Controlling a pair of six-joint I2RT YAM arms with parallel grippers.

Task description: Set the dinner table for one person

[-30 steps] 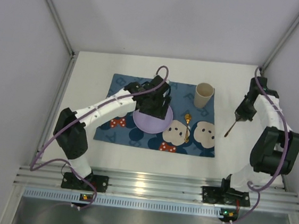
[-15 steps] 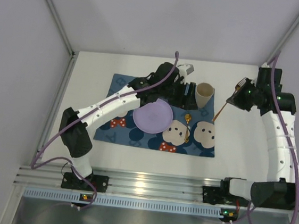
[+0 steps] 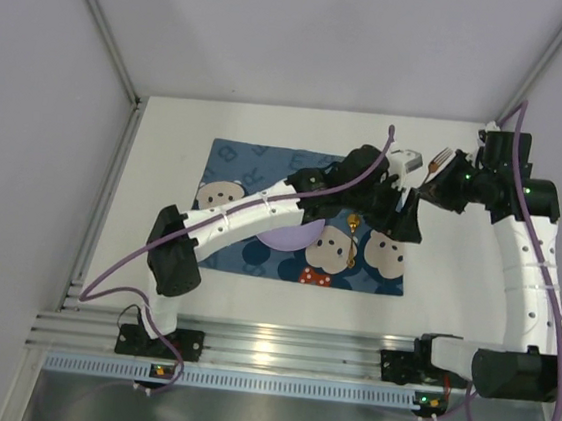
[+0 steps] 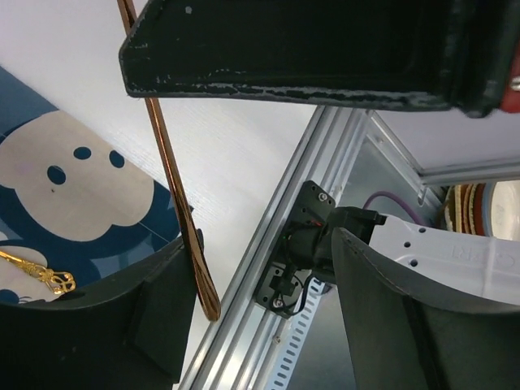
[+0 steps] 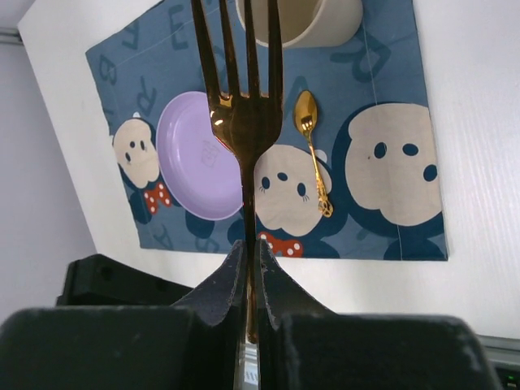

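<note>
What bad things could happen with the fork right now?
1. The fork might drop. The right gripper is shut on it up in the air, and the left gripper is open beside the handle, not gripping it.
2. The two grippers are very close together, so they could bump.
</note>
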